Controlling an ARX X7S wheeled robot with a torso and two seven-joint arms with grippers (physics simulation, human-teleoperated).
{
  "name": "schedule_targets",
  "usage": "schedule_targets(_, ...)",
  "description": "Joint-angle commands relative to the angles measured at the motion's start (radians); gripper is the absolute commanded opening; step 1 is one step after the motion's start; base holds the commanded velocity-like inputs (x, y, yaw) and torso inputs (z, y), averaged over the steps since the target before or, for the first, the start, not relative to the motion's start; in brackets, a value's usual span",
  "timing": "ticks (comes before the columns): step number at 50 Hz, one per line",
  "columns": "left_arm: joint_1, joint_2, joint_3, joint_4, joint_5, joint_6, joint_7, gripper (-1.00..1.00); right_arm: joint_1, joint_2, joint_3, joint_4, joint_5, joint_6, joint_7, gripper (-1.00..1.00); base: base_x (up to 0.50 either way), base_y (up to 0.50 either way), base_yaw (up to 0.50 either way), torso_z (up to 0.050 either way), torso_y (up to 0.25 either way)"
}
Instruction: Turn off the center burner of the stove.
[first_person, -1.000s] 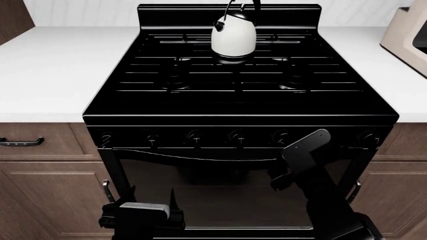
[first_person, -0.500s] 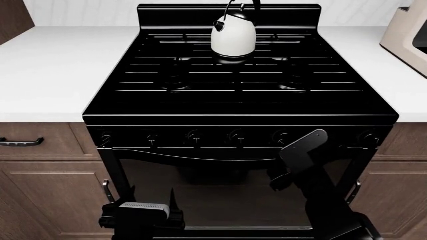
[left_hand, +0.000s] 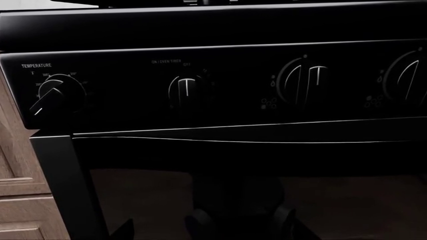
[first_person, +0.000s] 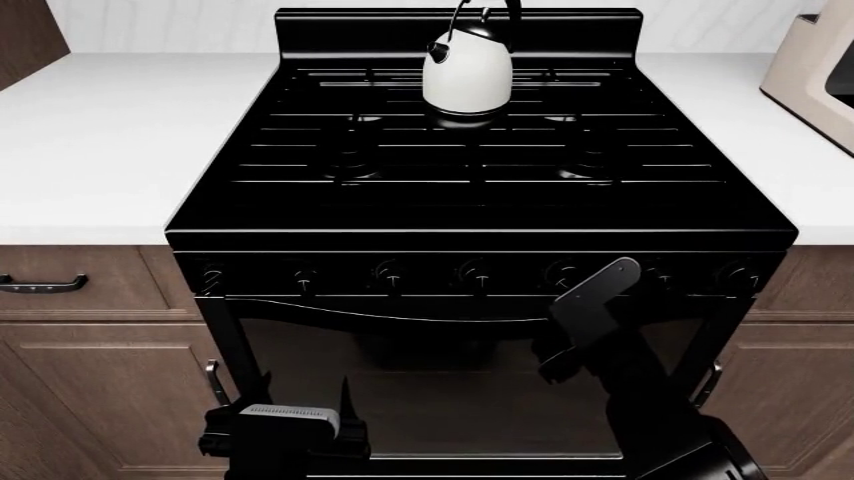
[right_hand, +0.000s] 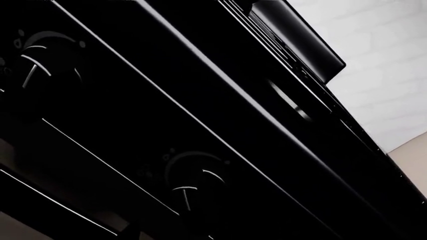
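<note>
On stove (left_hand: 220, 30) panel: "TEMPERATURE" label (left_hand: 36, 65)

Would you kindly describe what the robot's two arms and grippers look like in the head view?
Both are matte black and blocky. The left gripper carries a grey ribbed rectangular plate on top. The right gripper has a flat, rounded black plate with small pale fastener dots; no cables show.

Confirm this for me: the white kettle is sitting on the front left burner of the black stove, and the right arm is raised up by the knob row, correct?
Not quite. In the head view the white kettle sits at the back centre of the stove, just before the raised back panel, not on the front left burner. The rest holds: the right gripper is raised by the knob row.
</note>
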Motion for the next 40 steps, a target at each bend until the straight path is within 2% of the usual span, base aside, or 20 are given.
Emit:
schedule_targets(1, -0.002, -0.004, 0.004, -0.001, -0.006, 0.0, -0.005, 1.0, 0.028, 0.003, -0.031, 0.049, -0.016, -0.009, -0.014, 1.0, 0.0, 0.0, 0.0, 0.0, 0.0)
schedule_targets(40, -0.005, -0.017, 0.019, 0.001, -0.021, 0.003, -0.019, 1.0, 0.106, -0.015, -0.082, 0.208, -0.051, -0.063, -0.001, 1.0, 0.0, 0.0, 0.0, 0.0, 0.0)
